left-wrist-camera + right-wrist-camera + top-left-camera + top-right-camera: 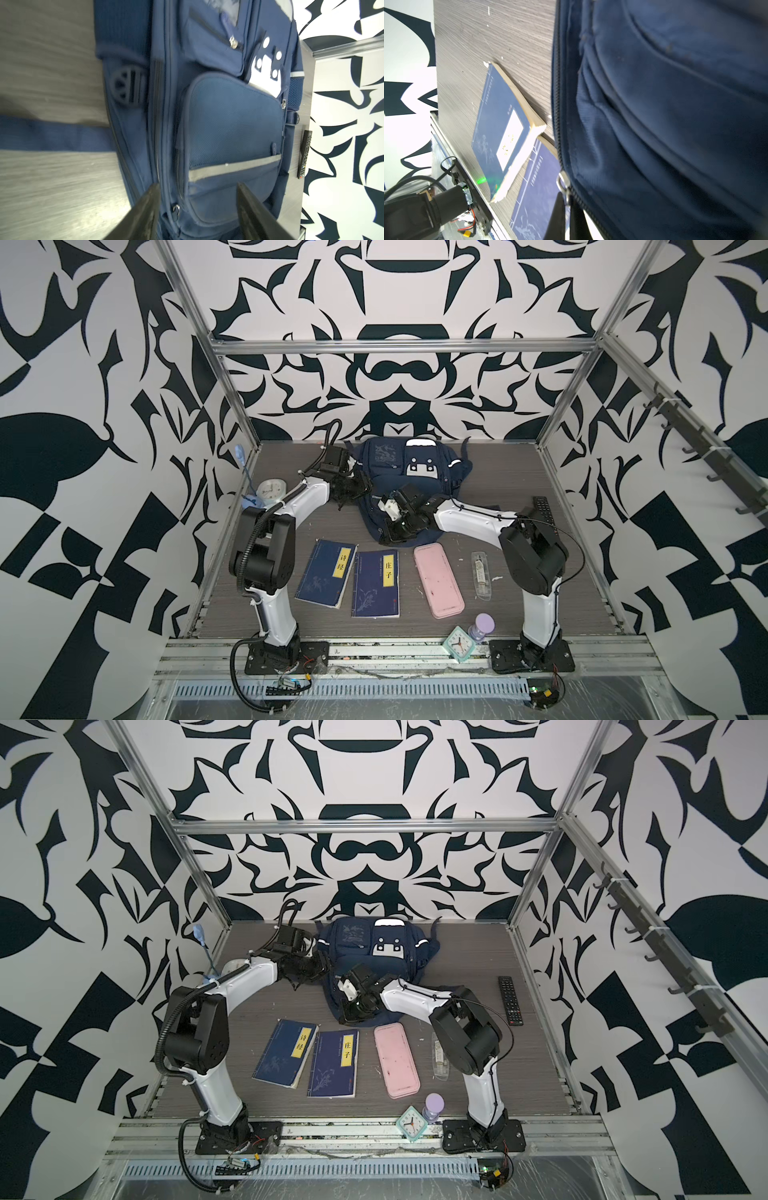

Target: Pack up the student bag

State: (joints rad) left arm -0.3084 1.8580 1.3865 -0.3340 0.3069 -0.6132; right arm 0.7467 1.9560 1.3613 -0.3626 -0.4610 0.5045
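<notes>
While books titled 诗经 (326, 574) and 庄子 (376, 584) lie flat, left jaws gape, right jaws clamp the student bag's (386, 460) zipper pull (563, 184).

The student bag (382, 464) lies on the table (507, 472) at rear centre, with the left gripper (365, 489) at its left side and the right gripper (392, 533) at its near end. In front of the bag a row runs left to right: the left book (326, 573), the right book (376, 584) just beside it, a pencil case (438, 580), then a ruler case (481, 575). A remote control (544, 510) lies at the table's right edge, a round clock (269, 490) stands at the left edge behind the left arm, and a square clock (459, 644) sits on the front rail, in front of the pencil case.
</notes>
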